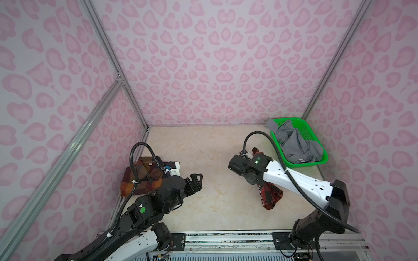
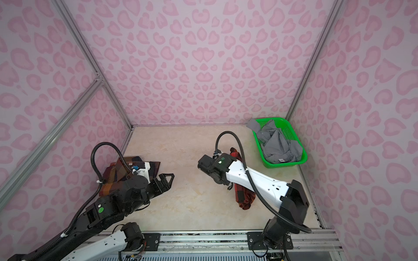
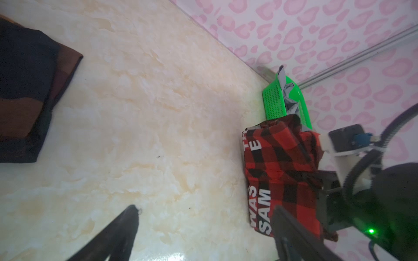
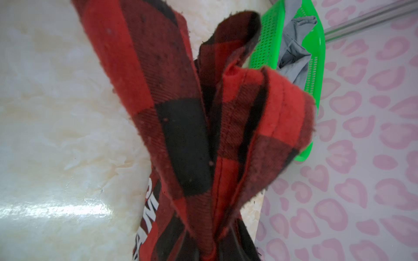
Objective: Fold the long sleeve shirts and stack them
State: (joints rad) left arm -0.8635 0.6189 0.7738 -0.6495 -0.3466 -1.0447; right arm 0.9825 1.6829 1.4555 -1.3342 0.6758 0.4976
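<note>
Red-and-black check flannel shirt (image 1: pixel 271 196) hangs bunched from clenched right gripper (image 4: pixel 217 253), left gripper (image 1: pixel 195 182) wide; brown plaid shirt (image 1: pixel 144 168) folded, grey shirt (image 1: pixel 296 144) in green plastic basket (image 1: pixel 311 133).

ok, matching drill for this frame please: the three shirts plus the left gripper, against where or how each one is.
Things
1. red-and-black flannel
2. plaid shirt
3. grey shirt
4. left gripper

Place or state
A. crumpled in the green basket
B. open, holding nothing
C. folded on the table, left side
D. bunched, clamped in the right gripper

Pairs: 1-D, 2-C, 3-A, 4-B
</note>
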